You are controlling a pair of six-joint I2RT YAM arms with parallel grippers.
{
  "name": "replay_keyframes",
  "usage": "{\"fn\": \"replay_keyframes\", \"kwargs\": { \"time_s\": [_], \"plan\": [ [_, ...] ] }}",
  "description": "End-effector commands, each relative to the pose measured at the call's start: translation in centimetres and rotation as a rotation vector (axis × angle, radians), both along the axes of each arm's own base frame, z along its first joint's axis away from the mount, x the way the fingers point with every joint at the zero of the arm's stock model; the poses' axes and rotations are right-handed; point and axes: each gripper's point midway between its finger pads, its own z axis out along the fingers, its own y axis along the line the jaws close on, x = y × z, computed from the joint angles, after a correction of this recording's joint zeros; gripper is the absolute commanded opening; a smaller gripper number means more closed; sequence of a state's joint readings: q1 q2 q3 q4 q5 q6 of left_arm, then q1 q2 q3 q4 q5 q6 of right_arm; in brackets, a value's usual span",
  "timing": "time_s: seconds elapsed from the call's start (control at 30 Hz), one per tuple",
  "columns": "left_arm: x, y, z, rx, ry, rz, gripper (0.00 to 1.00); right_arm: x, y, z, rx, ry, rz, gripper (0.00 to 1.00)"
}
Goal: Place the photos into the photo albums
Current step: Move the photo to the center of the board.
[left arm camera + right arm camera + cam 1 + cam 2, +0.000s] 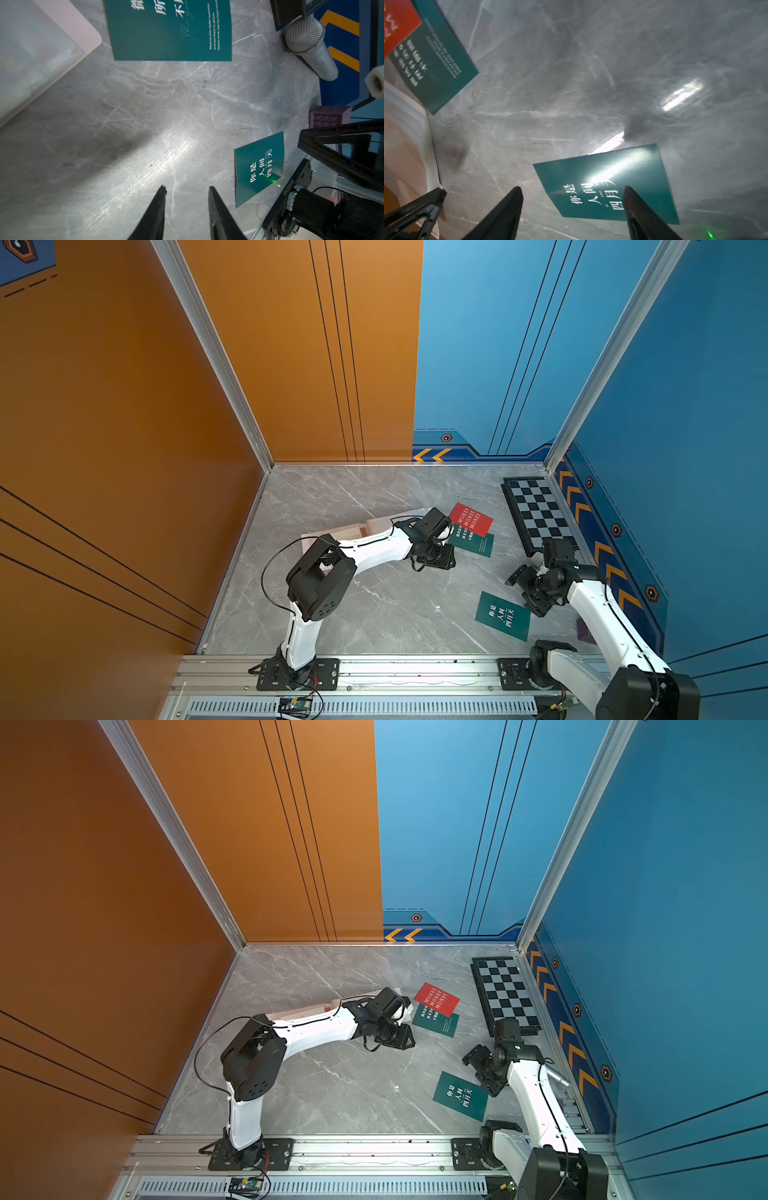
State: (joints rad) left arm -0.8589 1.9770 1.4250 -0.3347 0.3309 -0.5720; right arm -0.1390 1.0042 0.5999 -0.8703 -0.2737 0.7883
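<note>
One dark green card with white Chinese characters (608, 182) is lying flat on the grey marble tabletop (571, 83), right at the tips of the right hand (572, 189). In the right wrist view one black finger (643, 214) is overlapping the card's near edge, and I cannot tell whether it is touching the card. That hand is standing wide open, gripping nothing. In a top view the card is sitting just beside the right hand, on the tabletop.

The left hand (187, 189) is hanging partly open over bare tabletop, holding nothing. Well beyond its fingertips a second dark green card with white print (172, 31) is lying flat, its far end cut off by the frame edge. In a top view a red card printed "MONEY" (471, 519) is overlapping that card's far part.

The pale pink-white soft-cover album (41, 52) is lying off to one side of the left hand and is blurred in the left wrist view. In both top views the left arm is covering most of it, so what its pages are holding is hard to make out.

Further out from the left hand, a silver microphone (311, 45) and a small purple block (328, 116) are lying near the blue wall. A black-and-white checkerboard (538, 512) is lying beyond the right hand along that wall.
</note>
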Motion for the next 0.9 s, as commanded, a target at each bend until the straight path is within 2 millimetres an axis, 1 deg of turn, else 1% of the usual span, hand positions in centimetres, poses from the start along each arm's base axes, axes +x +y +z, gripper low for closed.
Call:
{"fn": "replay_keyframes", "kwargs": {
  "time_s": [0.0, 0.07, 0.1, 0.13, 0.17, 0.23, 0.3, 0.37, 0.43, 0.53, 0.63, 0.73, 0.87],
  "plan": [
    [-0.2, -1.3, -0.3, -0.068, 0.022, 0.007, 0.36, -3.6, -1.8, -1.4, -0.086, 0.160, -0.088, 0.78],
    [0.2, -1.9, 0.2, -0.108, 0.034, 0.013, 0.36, -4.3, -3.1, -1.6, -0.151, 0.213, -0.123, 0.78],
    [0.3, -2.1, 0.4, -0.116, 0.035, 0.012, 0.36, -4.3, -3.6, -1.7, -0.179, 0.217, -0.133, 0.78],
    [0.3, -2.3, 0.7, -0.121, 0.029, 0.009, 0.36, -4.2, -4.0, -1.8, -0.192, 0.219, -0.143, 0.81],
    [0.4, -2.4, 0.8, -0.123, 0.021, 0.010, 0.36, -4.0, -4.1, -2.0, -0.193, 0.216, -0.142, 0.81],
    [0.4, -2.1, 0.6, -0.119, 0.025, 0.015, 0.36, -3.6, -3.6, -2.9, -0.159, 0.213, -0.144, 0.81],
    [0.4, -1.9, 0.5, -0.118, 0.033, 0.017, 0.36, -3.2, -2.4, -4.0, -0.094, 0.208, -0.147, 0.80],
    [0.3, -1.4, 0.1, -0.110, 0.042, 0.024, 0.36, -2.8, -0.7, -4.8, -0.066, 0.205, -0.116, 0.80],
    [0.3, -1.0, -0.2, -0.106, 0.052, 0.028, 0.36, -2.3, 1.0, -5.0, -0.077, 0.190, -0.071, 0.80],
    [0.4, -0.3, -0.4, -0.098, 0.058, 0.045, 0.36, -1.1, 3.9, -5.5, -0.017, 0.143, -0.057, 0.81],
    [1.0, 0.0, 0.0, -0.114, 0.034, 0.064, 0.36, 0.9, 7.1, -5.0, 0.052, 0.081, -0.023, 0.80],
    [1.1, 1.3, -0.1, -0.099, 0.023, 0.097, 0.36, 3.6, 10.4, -3.7, 0.094, 0.009, 0.062, 0.81],
    [0.9, 3.3, -0.7, -0.087, 0.038, 0.144, 0.36, 7.7, 15.8, -2.8, 0.209, -0.067, 0.178, 0.81]
  ]
}}
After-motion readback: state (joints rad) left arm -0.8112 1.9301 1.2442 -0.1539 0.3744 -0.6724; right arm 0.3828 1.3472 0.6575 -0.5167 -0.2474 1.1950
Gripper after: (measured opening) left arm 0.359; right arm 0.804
